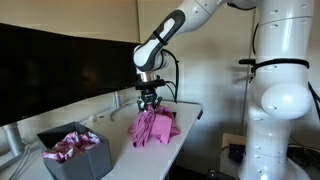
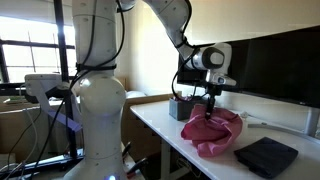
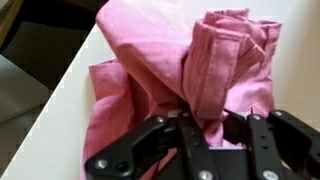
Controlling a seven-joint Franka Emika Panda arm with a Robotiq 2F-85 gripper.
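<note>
The hand [image 3: 205,125] is pinched nearly all the way shut on a raised fold of the pink cloth [image 3: 150,60]. In the wrist view the dark fingers [image 3: 190,140] come in from the bottom edge with a ridge of fabric squeezed between them, so yeah, it's got a grip on the cloth. In both exterior views the hand [image 1: 149,100] points straight down from the arm [image 1: 165,35], its tips right at the top of the pile.

The pink cloth [image 1: 152,128] itself sits bunched up and wrinkled on the white desk [image 1: 190,108], near the far end of the desk in that exterior view. It's a loose heap, not flat at all, with a hem or seam running along the fold that's pinched. Most of it is resting on the desk; only the top bit is in the hand.

Other stuff around: a grey bin [image 1: 80,158] stands on the same desk, well apart from the pile, with some crumpled pink and white fabric [image 1: 72,143] stuffed in it. In an exterior view there's also a dark flat pad [image 2: 265,155] lying just beside the cloth, and a big dark monitor [image 2: 270,60] standing behind the desk. Can't tell what the flat pad really is.
</note>
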